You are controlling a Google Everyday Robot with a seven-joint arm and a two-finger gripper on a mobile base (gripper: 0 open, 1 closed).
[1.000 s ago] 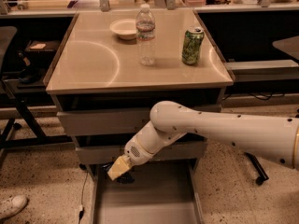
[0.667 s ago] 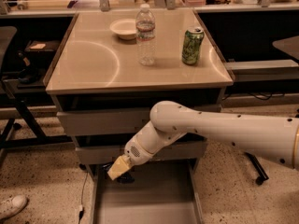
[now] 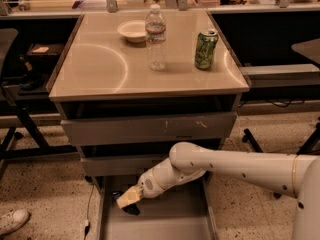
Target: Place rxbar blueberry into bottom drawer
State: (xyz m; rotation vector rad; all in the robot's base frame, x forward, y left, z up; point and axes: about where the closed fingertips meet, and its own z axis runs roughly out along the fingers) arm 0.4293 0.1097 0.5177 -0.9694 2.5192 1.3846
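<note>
Tan claw [image 3: 128,198] at grey metal bottom drawer's [image 3: 175,222] left edge, dark flat rxbar blueberry [image 3: 131,209] at its tip. Can't tell if it's gripping. Bar may snag the side wall and land outside.

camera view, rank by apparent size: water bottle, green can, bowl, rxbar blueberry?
1. water bottle
2. green can
3. bowl
4. rxbar blueberry: smallest showing, but partly hidden under the gripper, which is low over the bottom drawer.
</note>
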